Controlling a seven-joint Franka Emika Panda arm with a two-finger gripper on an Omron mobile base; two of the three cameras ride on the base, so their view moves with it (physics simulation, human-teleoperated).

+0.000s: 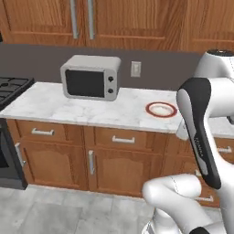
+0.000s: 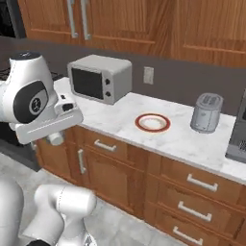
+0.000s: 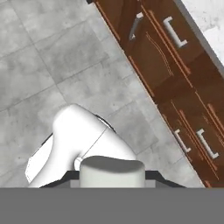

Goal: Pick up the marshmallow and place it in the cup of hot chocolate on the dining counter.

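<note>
Grey tiled floor [image 3: 65, 65] below the hand. Lower kitchen cabinets [image 1: 114, 155], brown wood with drawers, carry a marble countertop [image 1: 45, 103]. Wooden wall cupboards [image 2: 144, 24] above. Silver microwave [image 1: 90, 77] stands at the back of the countertop. Grey toaster [image 2: 206, 113] sits further right along it. White plate with red rim [image 2: 152, 122] lies between microwave and toaster, apart from both. Wall socket [image 1: 135, 69] behind. Gripper [image 3: 111, 177] points down at the floor, jaws narrow, clamped on the marshmallow [image 3: 111, 168], a white lump between the dark fingertips [image 3: 70, 176].
</note>
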